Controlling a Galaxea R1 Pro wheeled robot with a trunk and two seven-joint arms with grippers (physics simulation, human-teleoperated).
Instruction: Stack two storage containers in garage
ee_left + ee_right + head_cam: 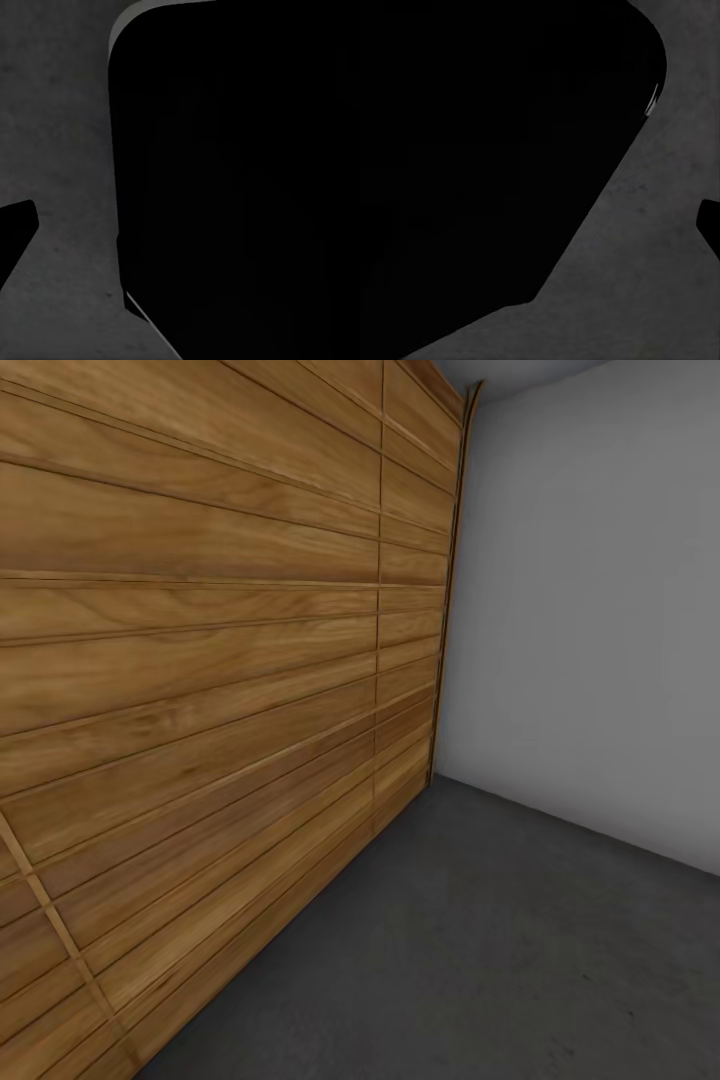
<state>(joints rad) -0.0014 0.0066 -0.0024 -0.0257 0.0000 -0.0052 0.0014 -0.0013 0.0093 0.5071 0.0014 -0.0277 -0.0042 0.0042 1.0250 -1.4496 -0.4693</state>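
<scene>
The floor [520,940] (dark grey, speckled concrete) meets the plank wall [200,660].

Place: a garage is indicated.
Door wall [200,660]: horizontal wood planks are seen.
Side wall [590,610]: plain grey-white, left bare.
Floor [480,950]: dark grey speckled concrete is shown.

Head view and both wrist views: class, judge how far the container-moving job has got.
Reached: the garage, with its wood-plank door wall, grey wall and concrete floor. In hand: nothing identifiable; both wrist views show dark shapes over concrete. Left: both containers must still be placed and stacked here.
</scene>
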